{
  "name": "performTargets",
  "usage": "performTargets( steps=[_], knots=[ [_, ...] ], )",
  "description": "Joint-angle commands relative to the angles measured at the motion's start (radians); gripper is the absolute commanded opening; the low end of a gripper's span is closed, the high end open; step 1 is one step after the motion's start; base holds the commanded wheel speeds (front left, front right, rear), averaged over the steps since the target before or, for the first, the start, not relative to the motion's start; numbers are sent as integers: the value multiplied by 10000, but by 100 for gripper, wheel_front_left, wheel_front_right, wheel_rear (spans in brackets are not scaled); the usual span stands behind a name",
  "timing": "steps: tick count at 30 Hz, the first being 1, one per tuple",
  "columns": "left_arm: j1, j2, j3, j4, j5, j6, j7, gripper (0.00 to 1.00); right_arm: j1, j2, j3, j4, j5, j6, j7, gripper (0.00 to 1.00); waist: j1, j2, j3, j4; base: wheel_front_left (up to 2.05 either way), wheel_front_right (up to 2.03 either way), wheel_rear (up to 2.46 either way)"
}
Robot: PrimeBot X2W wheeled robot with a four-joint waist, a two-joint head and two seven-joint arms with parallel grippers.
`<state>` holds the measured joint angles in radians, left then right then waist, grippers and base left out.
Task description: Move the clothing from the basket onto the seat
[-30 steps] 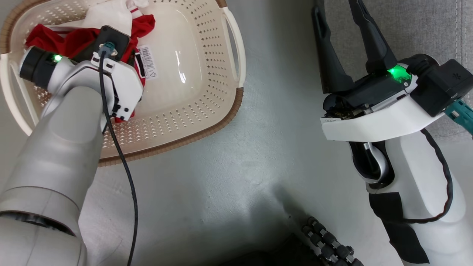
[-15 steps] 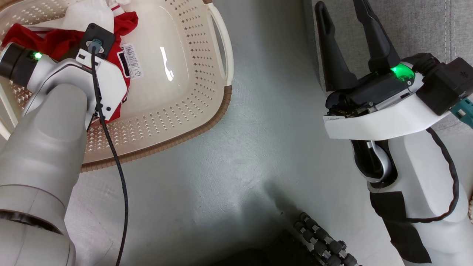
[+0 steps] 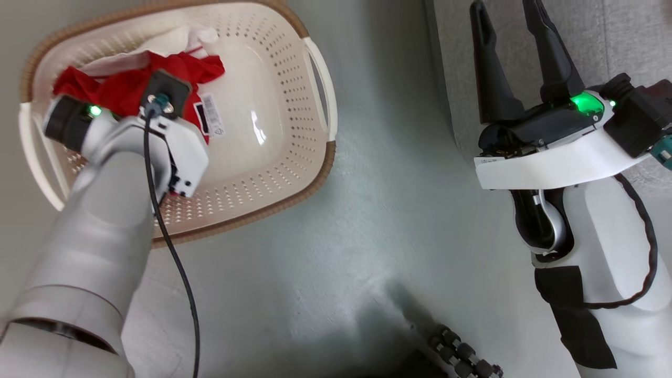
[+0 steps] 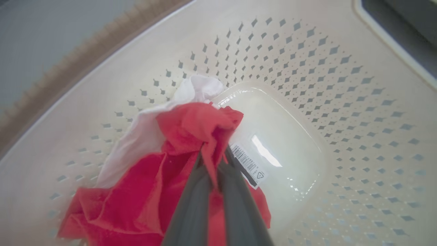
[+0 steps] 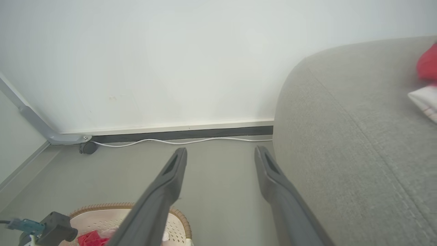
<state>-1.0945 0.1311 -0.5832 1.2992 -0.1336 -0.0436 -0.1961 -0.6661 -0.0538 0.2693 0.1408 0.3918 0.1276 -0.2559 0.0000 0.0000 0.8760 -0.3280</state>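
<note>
The cream perforated basket (image 3: 294,157) with its brown rim sits on the floor at the upper left. Red clothing (image 3: 121,86) with a white part lies bunched in its left half. My left gripper (image 4: 213,160) reaches down into the basket and is shut on a fold of the red clothing (image 4: 191,126), beside the barcode sticker (image 4: 247,164). My right gripper (image 3: 506,23) is open and holds nothing, at the near edge of the grey seat (image 3: 625,37). In the right wrist view another red and white garment (image 5: 426,82) lies on the seat (image 5: 341,136).
Grey floor (image 3: 367,220) lies between the basket and the seat. A white wall with a dark baseboard and a white cable (image 5: 170,140) stands beyond. A dark ribbed part of my base (image 3: 462,357) shows at the bottom.
The head camera has shifted, so the whole picture moved. My left gripper has shut on the red clothing in the basket, and the bunch looks more gathered up. The right gripper remains open.
</note>
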Motion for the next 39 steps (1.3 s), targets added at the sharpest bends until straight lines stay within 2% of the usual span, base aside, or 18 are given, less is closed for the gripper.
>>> performTargets(
  steps=[1, 9, 14, 24, 39],
  knots=[
    [329, 127, 175, -93, -120, -39, -136, 0, 464, 35, 61, -157, -111, 31, -59, 100, 0, 0, -378, 214, 0, 0, 0],
    [1223, -402, 405, -575, -676, -264, -637, 0, 990, 35, -498, 349, -662, 31, -59, 100, 0, 0, -1895, 878, 0, 0, 0],
    [2223, -568, 546, -1913, -923, -369, -653, 0, 1545, 35, -868, 699, -939, 31, -59, 100, 0, 0, -3059, 1343, 0, 0, 0],
    [4177, -700, 929, -4052, -1161, -476, -655, 0, 2558, 23, -1309, 1158, -1337, 31, -59, 100, 0, 0, -4865, 2045, 0, 0, 0],
    [5781, -705, 1947, -6200, -1267, -691, -656, 0, 3820, -27, -1682, 1736, -1473, 31, -59, 100, 0, 0, -7162, 2631, 0, 0, 0]
  ],
)
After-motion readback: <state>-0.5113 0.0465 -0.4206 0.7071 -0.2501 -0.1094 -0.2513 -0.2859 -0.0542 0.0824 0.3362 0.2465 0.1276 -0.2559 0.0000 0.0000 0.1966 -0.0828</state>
